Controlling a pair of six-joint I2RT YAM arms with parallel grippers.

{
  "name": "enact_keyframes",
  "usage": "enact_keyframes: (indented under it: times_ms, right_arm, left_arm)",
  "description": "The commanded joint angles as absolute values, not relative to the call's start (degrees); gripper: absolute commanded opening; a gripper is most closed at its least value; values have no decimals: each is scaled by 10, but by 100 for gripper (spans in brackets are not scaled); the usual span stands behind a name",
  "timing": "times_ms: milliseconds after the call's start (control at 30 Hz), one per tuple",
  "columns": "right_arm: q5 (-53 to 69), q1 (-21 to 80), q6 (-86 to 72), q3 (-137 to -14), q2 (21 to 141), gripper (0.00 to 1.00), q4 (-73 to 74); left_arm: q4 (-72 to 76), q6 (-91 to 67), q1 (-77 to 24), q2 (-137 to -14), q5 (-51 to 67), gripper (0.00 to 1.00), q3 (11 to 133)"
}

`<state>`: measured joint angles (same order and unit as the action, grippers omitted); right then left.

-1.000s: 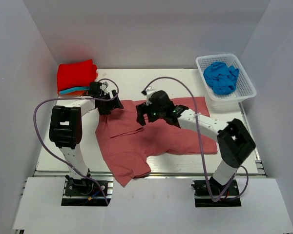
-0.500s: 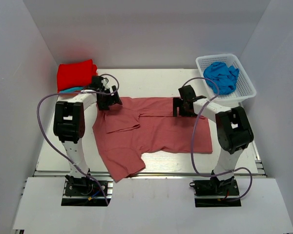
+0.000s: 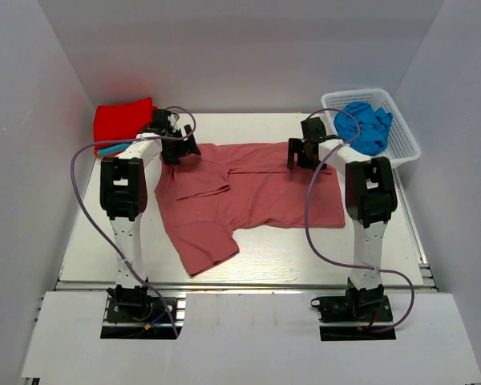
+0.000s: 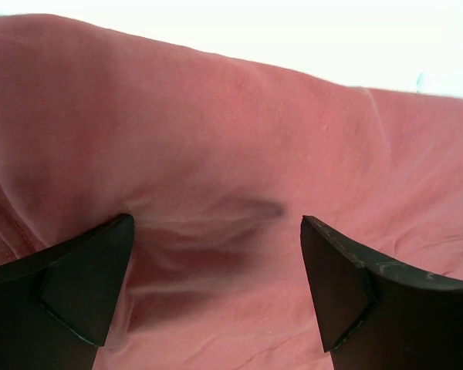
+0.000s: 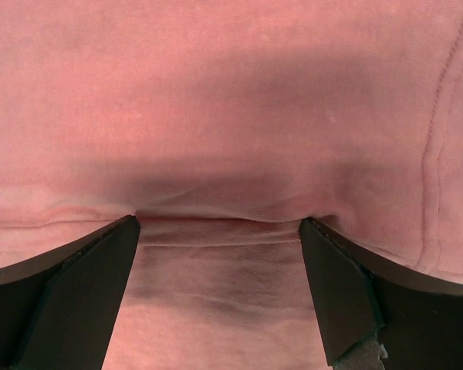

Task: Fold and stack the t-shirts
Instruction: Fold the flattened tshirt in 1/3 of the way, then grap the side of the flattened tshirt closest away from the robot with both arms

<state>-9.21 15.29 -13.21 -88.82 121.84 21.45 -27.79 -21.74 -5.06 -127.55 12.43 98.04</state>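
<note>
1. fingers. the left gripper (image 4: 216,231) has its fingers (image 4: 77,285) spread wide, with nothing clamped between them. the tips sit on or just above rose cloth, and a shallow wrinkle lies in the gap. the right gripper (image 5: 220,227) is also spread wide and holds nothing. its tips straddle a folded edge of the same cloth.

2. location. the rose-red t-shirt (image 3: 256,200) lies spread on the table beside the white basket (image 3: 405,124). its nearest corner comes close to the basket's front wall. the right gripper works the shirt's far edge just beside the basket. the left gripper works the same edge at the end well apart from the basket.

3. orientation. the long axis runs toward and away from the basket, across the table. judged from the outline, the hem end faces the basket. one sleeve trails from the end away from the basket toward the arm bases.

4. handling. judged light, limp and non-fragile. the cloth drapes, wrinkles and drags on itself, so a single pinch will bunch it. take hold at the far edge with both grippers, one pinch near each end, catching both layers at the fold.

5. other shirts. a blue t-shirt (image 3: 365,124) lies crumpled inside the basket. a folded red stack (image 3: 124,122) sits at the far corner opposite the basket.
</note>
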Motion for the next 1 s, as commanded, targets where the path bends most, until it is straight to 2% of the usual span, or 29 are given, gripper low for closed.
enact_keyframes:
  times_ms: [0,133,333,467,500,667,800,967]
  right_arm:
    - [-41,138,-106,-927,1259,90,231]
    - [-9,138,-82,-938,1259,90,229]
    - [26,144,-51,-864,1137,90,184]
    - [47,154,-51,-845,1051,90,205]
    - [46,161,-57,-839,1040,90,202]
    - [2,177,-153,-736,952,90,177]
    - [-66,181,-215,-651,884,90,174]
    - [-119,178,-286,-554,810,90,173]
  left_arm:
    - [-316,-214,-38,-1354,128,100,1029]
    - [-327,-214,-38,-1377,134,100,1083]
    - [-316,-176,-45,-1301,123,100,1049]
    - [-323,-151,-50,-1187,92,100,966]
    - [-307,-151,-50,-1122,85,100,939]
    - [-276,-193,-55,-953,77,100,738]
    - [-332,-234,-74,-878,61,100,656]
    - [-394,-262,-105,-805,120,100,560]
